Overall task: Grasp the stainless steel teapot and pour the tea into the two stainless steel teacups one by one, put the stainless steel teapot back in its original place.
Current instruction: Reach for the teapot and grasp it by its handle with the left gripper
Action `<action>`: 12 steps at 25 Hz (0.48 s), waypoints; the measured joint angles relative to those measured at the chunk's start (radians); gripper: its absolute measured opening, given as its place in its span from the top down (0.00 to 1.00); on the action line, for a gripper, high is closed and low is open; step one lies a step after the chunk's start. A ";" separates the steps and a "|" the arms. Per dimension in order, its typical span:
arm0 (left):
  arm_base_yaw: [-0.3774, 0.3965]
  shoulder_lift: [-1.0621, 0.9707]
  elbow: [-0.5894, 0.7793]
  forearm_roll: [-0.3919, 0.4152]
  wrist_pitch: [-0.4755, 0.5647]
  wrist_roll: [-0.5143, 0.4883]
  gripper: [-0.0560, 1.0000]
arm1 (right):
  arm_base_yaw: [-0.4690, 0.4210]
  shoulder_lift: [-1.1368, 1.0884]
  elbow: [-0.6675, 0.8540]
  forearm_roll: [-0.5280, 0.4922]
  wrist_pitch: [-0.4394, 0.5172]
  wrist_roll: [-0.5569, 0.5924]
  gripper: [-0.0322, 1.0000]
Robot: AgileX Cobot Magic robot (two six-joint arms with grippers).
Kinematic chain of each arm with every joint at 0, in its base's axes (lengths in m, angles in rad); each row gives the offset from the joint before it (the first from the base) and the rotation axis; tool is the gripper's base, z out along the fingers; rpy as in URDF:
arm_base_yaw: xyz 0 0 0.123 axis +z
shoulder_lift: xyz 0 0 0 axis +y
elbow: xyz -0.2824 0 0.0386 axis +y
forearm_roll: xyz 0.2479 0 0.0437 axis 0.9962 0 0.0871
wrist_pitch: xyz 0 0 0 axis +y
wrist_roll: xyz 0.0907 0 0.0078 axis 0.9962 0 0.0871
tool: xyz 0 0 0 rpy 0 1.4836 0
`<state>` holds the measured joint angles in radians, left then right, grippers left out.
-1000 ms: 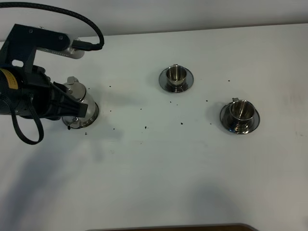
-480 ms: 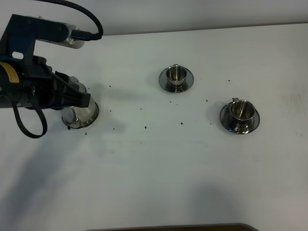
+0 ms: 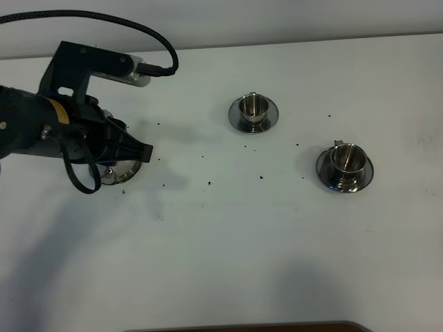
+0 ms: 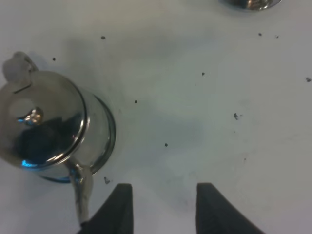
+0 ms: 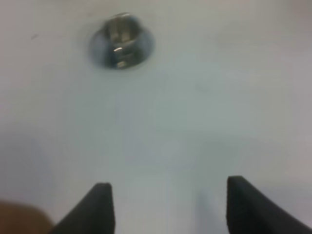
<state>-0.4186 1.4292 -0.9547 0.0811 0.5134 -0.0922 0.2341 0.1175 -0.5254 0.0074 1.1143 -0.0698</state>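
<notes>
The stainless steel teapot (image 4: 44,124) stands upright with its lid on, on its round steel coaster (image 4: 106,146). In the exterior view my left arm covers most of the teapot (image 3: 118,171). My left gripper (image 4: 163,209) is open beside the pot, with only bare table between its fingers (image 4: 119,209). It hovers just right of the pot (image 3: 142,151). The two stainless steel teacups sit on saucers, one at middle back (image 3: 252,109) and one to the right (image 3: 344,160). My right gripper (image 5: 173,204) is open and empty, facing one teacup (image 5: 122,36); the exterior view does not show it.
Small dark specks (image 3: 210,183) are scattered over the white table (image 3: 228,242) between the pot and the cups. A saucer's edge (image 4: 248,4) shows at the border of the left wrist view. A brown edge (image 3: 242,327) runs along the table's front.
My left arm has shifted right across the teapot and now covers most of it from above. The teapot and both cups have stayed in place.
</notes>
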 joint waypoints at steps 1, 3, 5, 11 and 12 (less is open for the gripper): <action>0.000 0.017 0.000 0.000 -0.008 0.000 0.60 | -0.038 -0.015 0.001 0.000 0.000 0.000 0.49; 0.000 0.041 -0.002 0.000 -0.023 -0.001 0.60 | -0.095 -0.047 0.001 0.001 0.000 0.000 0.49; 0.000 0.065 -0.017 0.001 -0.027 -0.014 0.60 | -0.142 -0.093 0.001 0.002 0.000 0.000 0.49; 0.000 0.147 -0.123 0.039 -0.039 -0.029 0.60 | -0.209 -0.124 0.001 0.003 0.000 0.000 0.49; 0.000 0.167 -0.143 0.058 -0.042 -0.029 0.60 | -0.210 -0.124 0.001 0.003 0.000 0.001 0.49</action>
<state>-0.4186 1.5963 -1.0977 0.1387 0.4711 -0.1208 0.0241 -0.0061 -0.5247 0.0102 1.1143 -0.0687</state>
